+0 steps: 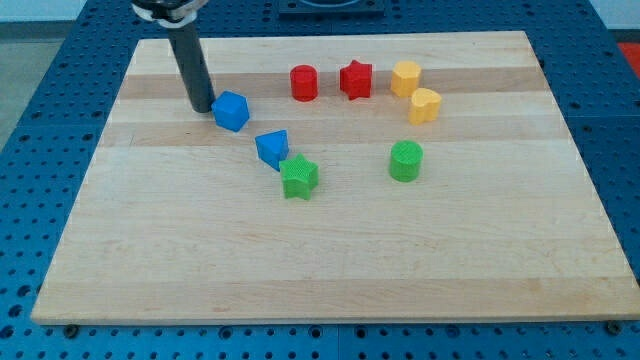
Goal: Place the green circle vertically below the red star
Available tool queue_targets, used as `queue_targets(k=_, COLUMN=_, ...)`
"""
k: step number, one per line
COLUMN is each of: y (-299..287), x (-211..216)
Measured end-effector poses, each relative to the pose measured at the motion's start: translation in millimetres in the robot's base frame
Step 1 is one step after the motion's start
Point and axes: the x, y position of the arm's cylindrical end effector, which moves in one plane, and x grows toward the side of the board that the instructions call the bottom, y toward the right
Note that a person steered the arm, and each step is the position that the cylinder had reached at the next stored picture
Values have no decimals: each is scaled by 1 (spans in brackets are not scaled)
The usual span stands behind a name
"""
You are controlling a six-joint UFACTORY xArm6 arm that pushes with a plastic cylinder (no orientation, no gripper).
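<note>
The green circle (406, 160) sits right of the board's middle. The red star (355, 79) is near the view's top, up and to the left of the green circle. My tip (201, 107) rests on the board at the upper left, just left of the blue cube (231, 110), far from the green circle and the red star.
A red cylinder (304, 83) stands left of the red star. A yellow hexagon (405, 77) and a yellow heart (425, 104) lie right of it. A blue triangle-like block (272, 148) touches a green star (299, 177). The wooden board (320, 270) lies on a blue perforated table.
</note>
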Motion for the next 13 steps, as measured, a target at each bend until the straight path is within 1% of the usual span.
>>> queue_targets(k=1, y=-26, x=18)
queue_targets(k=2, y=-29, x=52)
queue_targets(k=3, y=-27, x=94)
queue_targets(k=4, y=-8, x=139)
queue_targets(k=5, y=36, x=180)
queue_targets(k=6, y=101, x=214)
queue_targets(k=7, y=181, x=225)
queue_targets(k=8, y=258, x=225)
queue_targets(k=9, y=306, x=211)
queue_targets(k=11, y=307, x=187)
queue_targets(k=12, y=307, x=153)
queue_targets(k=13, y=306, x=139)
